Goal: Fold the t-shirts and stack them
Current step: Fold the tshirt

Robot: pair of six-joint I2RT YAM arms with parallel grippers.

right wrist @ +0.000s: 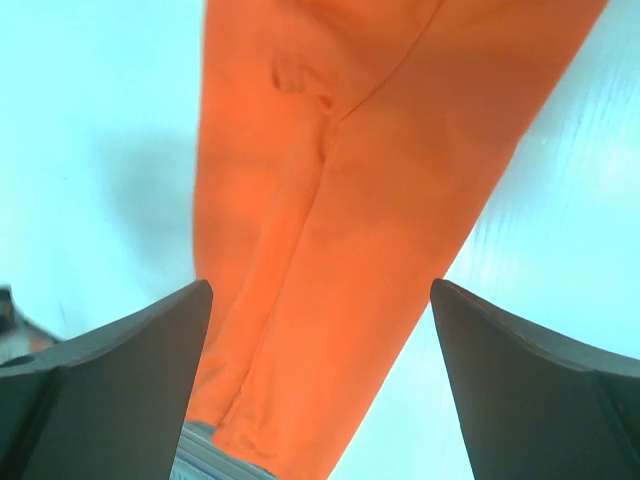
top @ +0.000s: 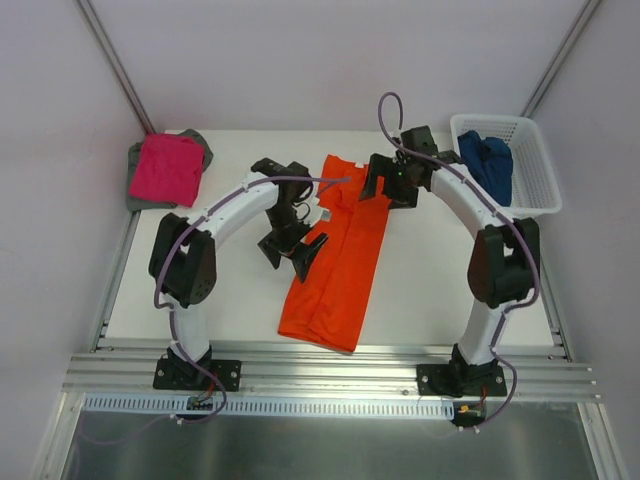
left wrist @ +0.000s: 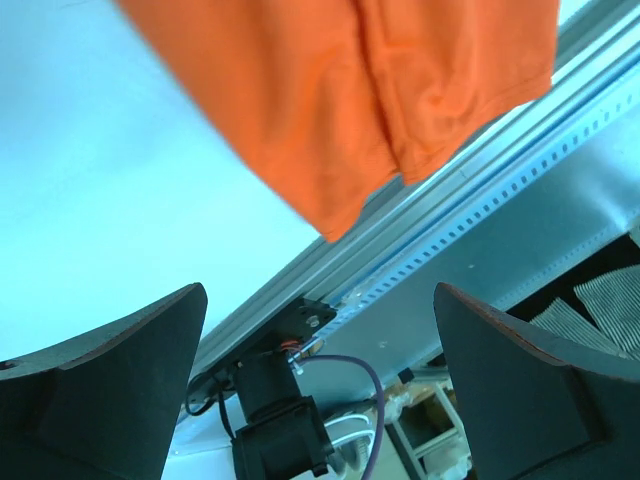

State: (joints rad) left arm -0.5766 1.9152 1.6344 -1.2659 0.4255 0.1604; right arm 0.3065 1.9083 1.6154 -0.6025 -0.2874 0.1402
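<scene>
Orange t-shirt [top: 335, 260] with both arms poised over it, neither holding cloth.

Left gripper [top: 293, 258]: fingers spread wide and empty. It stands at the shirt's left edge about halfway along its length. In the left wrist view, the left gripper [left wrist: 318, 290] frames the shirt's near hem [left wrist: 350, 120] and the aluminium rail [left wrist: 470, 180] beyond it, and the cloth lies clear of both fingers.

Right gripper [top: 388, 190]: fingers likewise spread wide and empty, above the far, collar end of the shirt. In the right wrist view, the right gripper [right wrist: 320, 285] looks down the length of the cloth [right wrist: 380, 200], which runs between the two fingers without touching either.

The shirt is folded lengthwise into a long strip with a seam line down its middle. It lies on the white table [top: 440, 280] between the arms, slanting from far centre toward the near edge. Its near hem appears to reach the rail [top: 330, 365], though the overlap is hard to judge.

At the far left corner a folded pink t-shirt [top: 168, 168] rests on top of a grey t-shirt [top: 135, 192].

At the far right a white lattice basket [top: 545, 195] holds a crumpled dark blue t-shirt [top: 490, 165], just beside the right arm's forearm.
</scene>
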